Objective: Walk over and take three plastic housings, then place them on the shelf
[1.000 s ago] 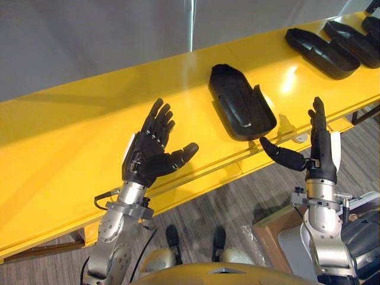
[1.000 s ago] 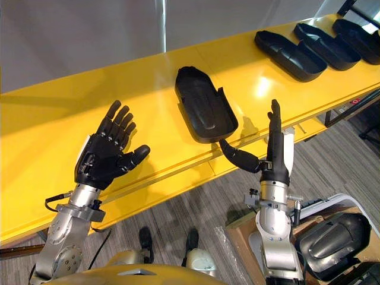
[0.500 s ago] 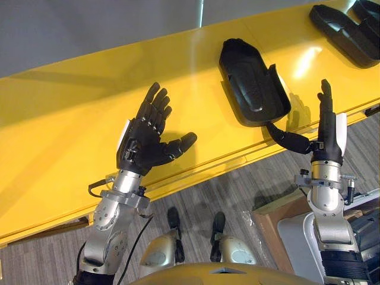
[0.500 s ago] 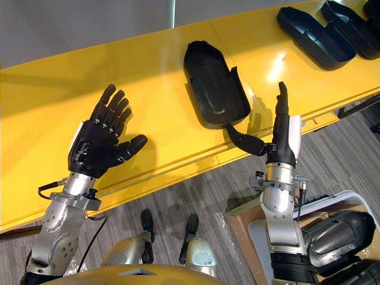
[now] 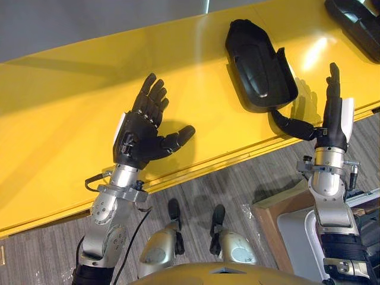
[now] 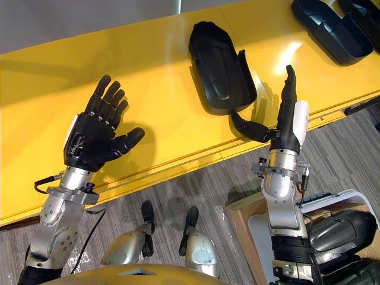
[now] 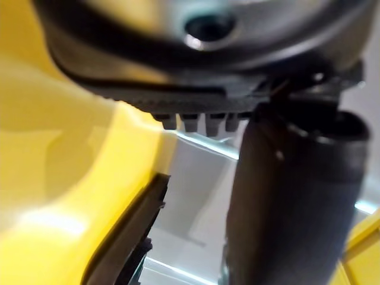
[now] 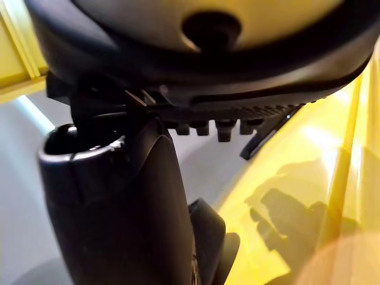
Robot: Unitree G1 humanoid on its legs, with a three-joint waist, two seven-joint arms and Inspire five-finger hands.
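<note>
Left eye: one black housing (image 5: 258, 65) lies open side up on the yellow shelf (image 5: 59, 113). Long axis runs away from the robot, rounded end far, notched end toward the front edge. Left hand (image 5: 138, 139) is empty, fingers spread wide, well left of it. Right hand (image 5: 332, 127) is empty, fingers straight, thumb out just beside the notched end.
Right eye: more housings (image 6: 332, 29) far right on the shelf.
Left wrist: left thumb (image 7: 291, 196) straight, over yellow.
Right wrist: right thumb (image 8: 119, 208) straight, gripping nothing.

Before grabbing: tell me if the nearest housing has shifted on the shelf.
Yes. The housing now sits farther from the shelf's front edge; the whole view shifted, so the camera moved.
</note>
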